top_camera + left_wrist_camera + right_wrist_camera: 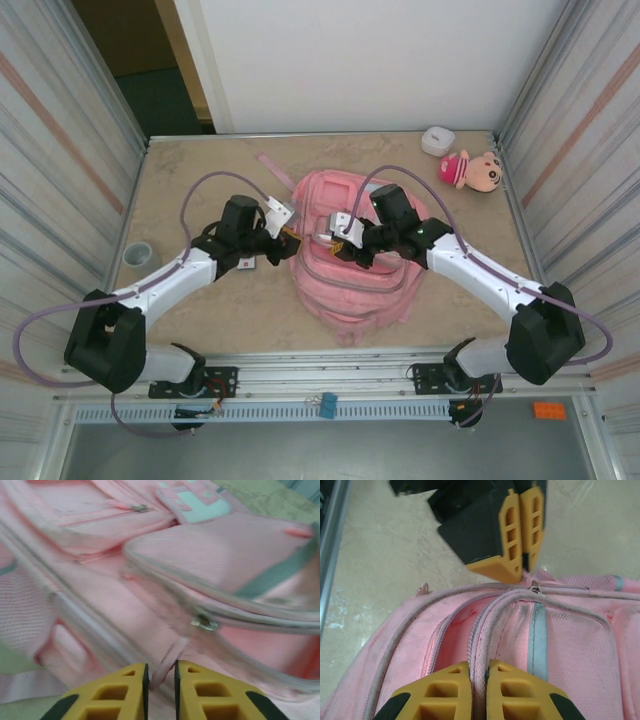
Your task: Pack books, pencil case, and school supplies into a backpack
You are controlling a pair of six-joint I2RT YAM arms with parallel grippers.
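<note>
The pink backpack [352, 280] lies flat in the middle of the table. My left gripper [290, 240] is at its left upper edge. In the left wrist view its jaws [160, 667] stand slightly apart, with a pink zipper pull [169, 659] lying loose between them below the metal slider [205, 623]. My right gripper [340, 236] is over the backpack's top. Seen from the right wrist, this gripper [478, 667] is shut on the zipper-edged rim of an unzipped pocket [451, 642]. The left gripper's yellow fingers [520, 530] hang just beyond the slider [535, 586]. The books, pencil case and school supplies are out of view.
A pink-hatted plush doll [472, 170] and a small white object [437, 140] sit at the back right corner. A grey cup stands at the left edge. Striped, pleated curtains close in both sides of the table [200, 180].
</note>
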